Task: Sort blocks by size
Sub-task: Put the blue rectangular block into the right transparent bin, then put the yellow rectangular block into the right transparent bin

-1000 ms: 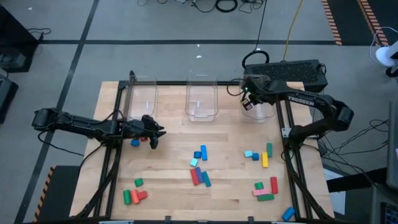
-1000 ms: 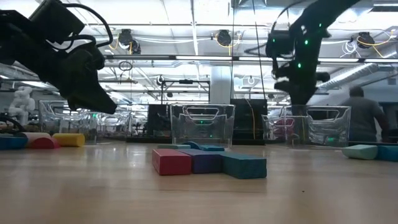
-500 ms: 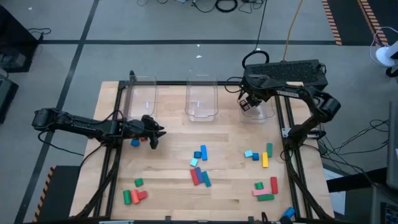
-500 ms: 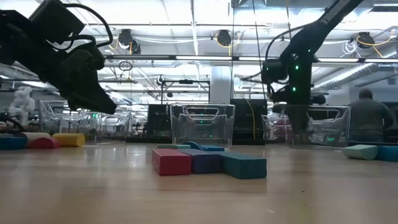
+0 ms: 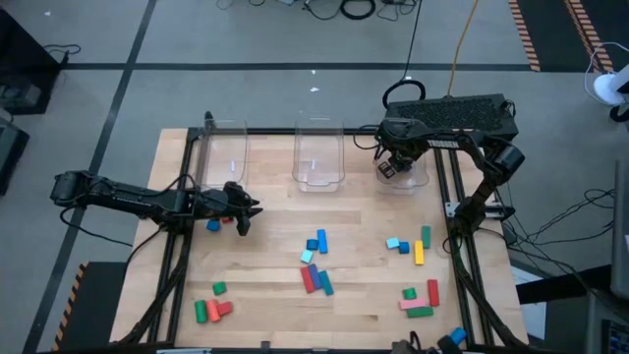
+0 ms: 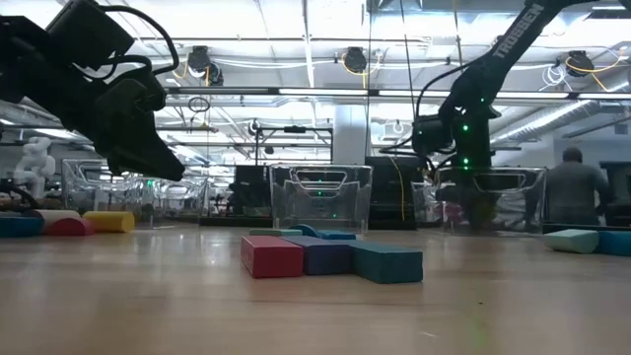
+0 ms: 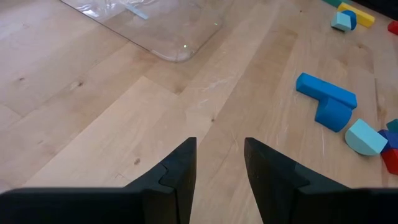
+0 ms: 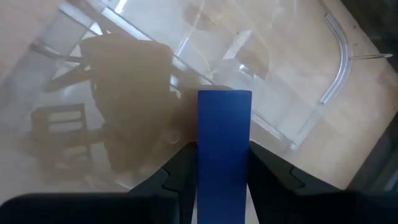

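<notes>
Over the right-hand clear bin (image 5: 405, 167) at the far edge of the table, my right gripper (image 8: 222, 163) points down with a dark blue bar (image 8: 224, 146) standing between its two fingers (image 8: 180, 171); the fingers flank the bar on both sides, but I cannot tell whether they are pinching it or have just let go. Through the bin's clear floor I see pale wood and the curved lip of its wall. In the view across the table my right arm comes down to that bin, lit with small green lights, and a person stands in the room behind it. My left gripper (image 7: 220, 163) hovers above the left part of the table (image 5: 265, 295), near the left clear bin (image 5: 224, 157), its fingers spread a little with only bare wood between them. Just beside it lie a small blue block (image 5: 213, 226) and a red one (image 5: 228, 220). The middle bin (image 5: 318, 157) stands between the other two. The rest of the blocks lie scattered across the near half: a red, purple and teal group (image 6: 330, 258) near the centre, a blue bar with a light blue piece (image 5: 317, 241) just beyond it, a yellow bar (image 5: 419, 253) and a green bar (image 5: 426, 236) to the right, pink, red and green pieces (image 5: 421, 299) nearer the right front, and green, red and pink pieces (image 5: 211, 309) at the left front.
</notes>
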Motion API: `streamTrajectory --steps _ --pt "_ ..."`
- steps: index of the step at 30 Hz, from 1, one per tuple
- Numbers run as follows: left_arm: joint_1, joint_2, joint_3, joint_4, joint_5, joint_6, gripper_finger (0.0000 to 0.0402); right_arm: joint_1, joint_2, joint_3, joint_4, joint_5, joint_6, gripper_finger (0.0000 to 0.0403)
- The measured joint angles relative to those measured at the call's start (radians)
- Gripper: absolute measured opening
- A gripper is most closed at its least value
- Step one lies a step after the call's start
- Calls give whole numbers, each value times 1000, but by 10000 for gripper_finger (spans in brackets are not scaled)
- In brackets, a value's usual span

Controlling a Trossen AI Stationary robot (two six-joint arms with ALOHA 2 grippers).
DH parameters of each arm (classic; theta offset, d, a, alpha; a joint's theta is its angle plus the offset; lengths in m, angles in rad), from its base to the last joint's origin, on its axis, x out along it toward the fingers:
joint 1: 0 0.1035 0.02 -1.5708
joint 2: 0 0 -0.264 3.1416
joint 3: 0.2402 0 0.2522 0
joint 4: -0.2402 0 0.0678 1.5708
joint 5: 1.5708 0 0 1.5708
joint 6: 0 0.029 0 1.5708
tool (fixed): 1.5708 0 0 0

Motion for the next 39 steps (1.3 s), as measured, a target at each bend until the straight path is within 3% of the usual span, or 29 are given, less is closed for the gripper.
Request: streamTrajectory --steps 10,18,21,25,33,39 --pt "0 0 0 0 -1 0 136 0 -15 0 12 -1 -32 113" --pt "0 0 0 0 -2 -1 136 0 -128 0 13 -3 -29 114" --pt "0 0 0 0 -2 -6 136 0 -158 0 10 -55 -37 118" --pt "0 0 0 0 -2 -6 136 0 -161 0 -19 -106 -39 144" --pt "0 0 0 0 -2 -6 136 0 -161 0 -26 -98 -34 214" --pt "0 0 0 0 -2 -6 136 9 -222 1 -31 -97 18 228"
